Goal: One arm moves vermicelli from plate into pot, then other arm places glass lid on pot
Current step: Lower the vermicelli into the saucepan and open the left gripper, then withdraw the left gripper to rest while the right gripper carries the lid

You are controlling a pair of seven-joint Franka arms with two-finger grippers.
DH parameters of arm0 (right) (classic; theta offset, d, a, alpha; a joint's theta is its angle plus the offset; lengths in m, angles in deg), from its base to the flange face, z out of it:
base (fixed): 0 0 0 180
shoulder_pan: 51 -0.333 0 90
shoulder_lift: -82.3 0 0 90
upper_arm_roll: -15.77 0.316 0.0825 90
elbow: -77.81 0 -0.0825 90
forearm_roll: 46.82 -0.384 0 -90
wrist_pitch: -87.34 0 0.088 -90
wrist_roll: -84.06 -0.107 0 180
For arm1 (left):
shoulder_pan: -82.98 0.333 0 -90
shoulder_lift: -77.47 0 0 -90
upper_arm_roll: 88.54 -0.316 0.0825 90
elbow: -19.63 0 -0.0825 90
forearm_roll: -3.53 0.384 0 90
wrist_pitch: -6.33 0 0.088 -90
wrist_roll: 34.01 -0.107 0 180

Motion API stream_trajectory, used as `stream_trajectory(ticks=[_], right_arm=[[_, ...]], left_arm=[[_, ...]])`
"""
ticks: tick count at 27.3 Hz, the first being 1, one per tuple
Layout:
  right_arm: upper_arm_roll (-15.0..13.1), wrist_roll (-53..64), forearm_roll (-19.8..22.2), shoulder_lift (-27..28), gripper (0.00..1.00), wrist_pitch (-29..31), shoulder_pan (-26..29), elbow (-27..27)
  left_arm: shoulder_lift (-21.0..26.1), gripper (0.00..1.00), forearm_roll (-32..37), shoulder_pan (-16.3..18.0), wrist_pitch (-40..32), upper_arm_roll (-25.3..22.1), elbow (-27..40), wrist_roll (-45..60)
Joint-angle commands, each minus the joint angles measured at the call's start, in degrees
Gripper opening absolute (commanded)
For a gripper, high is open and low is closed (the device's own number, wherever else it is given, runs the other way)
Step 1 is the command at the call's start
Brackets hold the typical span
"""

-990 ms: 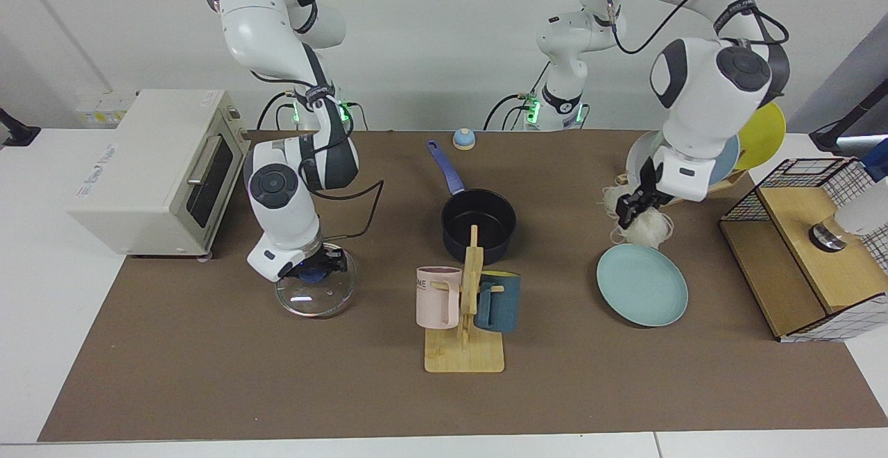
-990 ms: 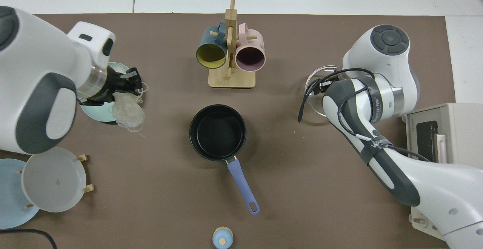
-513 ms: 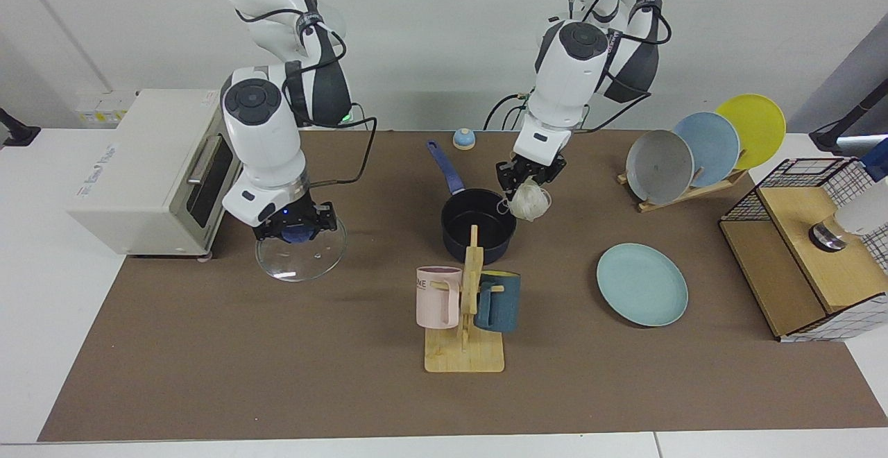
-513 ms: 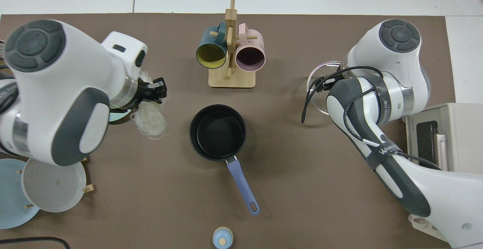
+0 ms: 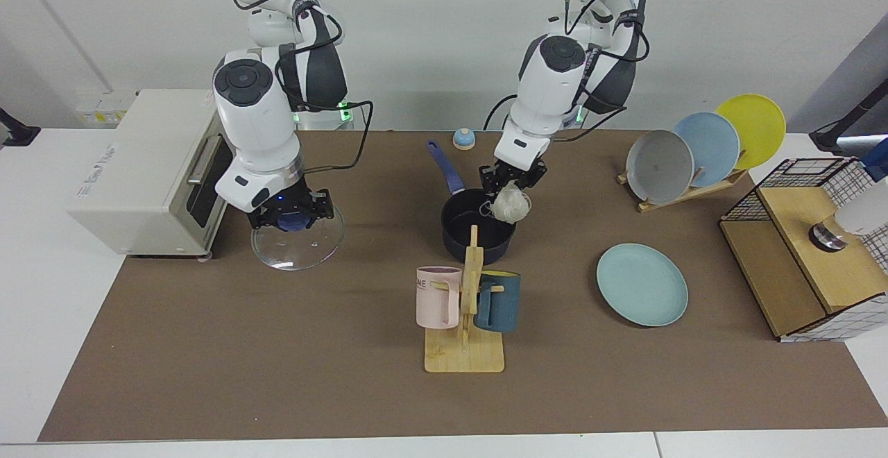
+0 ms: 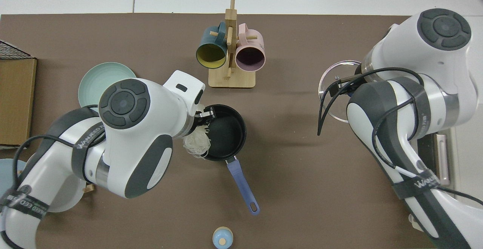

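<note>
A plain white wall backs a desk [image 5: 208,375] covered by a brown mat. Half a second ago the left gripper [image 5: 512,179] hung beside the small dark navy saucepan [image 5: 479,225]; now it sits over the pan's rim, jaws clamped on a whitish bundle of thin vermicelli [image 5: 509,204] that dangles at the edge, so release looks close. The round light teal plate [image 5: 642,284] lies bare, well apart. The right gripper [image 5: 290,211], jaws clamped on the blue knob, has raised the clear round glass lid [image 5: 297,241] further off the mat beside the cream toaster oven [image 5: 149,166], ready for its turn. A wooden mug tree [image 5: 469,305] with pink and teal mugs stands just before the pan, near the lid's likely path; the plate rack [image 5: 701,149] stays clear.
</note>
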Motion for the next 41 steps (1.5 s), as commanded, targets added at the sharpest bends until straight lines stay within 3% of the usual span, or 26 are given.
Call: stream_trajectory(ticks=[1,12,18,19,21,23,31,38,41], right_arm=[[0.5,2.6,-1.3,-0.8,0.00,0.6,1.1,-0.7],[0.4,3.0,-1.5,-1.8,0.00,0.5,1.2,-2.5],[0.4,3.0,-2.2,-2.1,0.00,-0.2,1.2,-2.7],[0.4,3.0,-2.3,-2.1,0.00,-0.3,1.3,-2.7],[0.4,3.1,-2.2,-2.4,0.00,-0.4,1.2,-2.7],[0.4,3.1,-2.2,-2.9,0.00,-0.6,1.2,-2.7],[0.4,2.0,-3.2,-5.2,0.00,-3.4,0.8,-3.2],[0.7,-1.6,-4.7,-10.8,0.00,2.3,0.0,-12.8],[3.8,-5.6,-4.7,-12.8,0.00,5.8,0.1,-16.4]], left_arm=[[2.9,0.00,0.9,-1.2,4.1,-0.4,0.6,0.2],[5.5,0.00,5.3,-3.9,4.7,-0.4,1.6,5.0],[7.7,0.39,5.3,-3.4,7.6,-0.8,2.1,5.6],[8.0,0.50,5.4,-3.2,7.7,-0.8,2.1,5.4],[8.0,0.82,5.9,-3.1,7.5,-0.9,2.1,5.3],[8.0,0.97,6.0,-3.0,6.9,-0.9,1.9,5.0],[6.2,1.00,6.0,-2.1,1.4,-2.6,-1.4,4.6],[4.2,1.00,6.0,-2.2,-10.3,-5.9,-10.3,3.9],[2.9,1.00,5.9,-2.3,-16.1,-9.0,-14.9,-0.5]])
